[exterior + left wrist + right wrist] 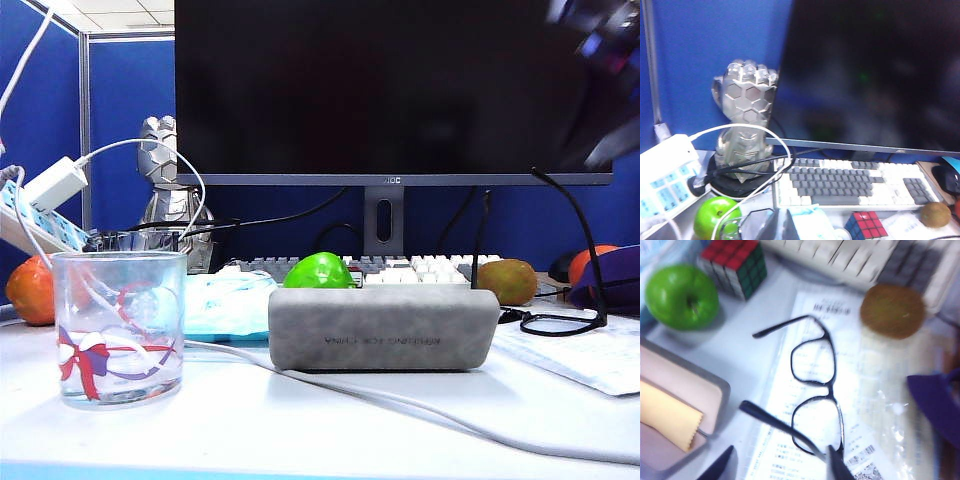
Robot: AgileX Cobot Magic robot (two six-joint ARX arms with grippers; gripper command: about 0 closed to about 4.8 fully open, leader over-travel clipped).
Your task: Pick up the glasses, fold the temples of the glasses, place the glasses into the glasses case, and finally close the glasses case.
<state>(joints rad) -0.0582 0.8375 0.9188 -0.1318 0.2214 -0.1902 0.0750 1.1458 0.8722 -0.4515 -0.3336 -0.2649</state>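
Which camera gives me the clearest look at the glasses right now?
The right wrist view: the glasses lie in full on printed paper, both temples unfolded, with the right gripper above them. The exterior view shows only a thin edge-on frame beside the glasses case. The left wrist view shows none of them.

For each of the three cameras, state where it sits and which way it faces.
Exterior: low at desk height, facing the monitor across the glasses case; blurred arm top right.
Left wrist: raised, looking level at the keyboard and silver fist; shut gripper tips at the bottom edge.
Right wrist: above, looking down on the glasses, temples unfolded; dark tips of the right gripper at the frame's edge, apart.
Shared: green apple appears in all.
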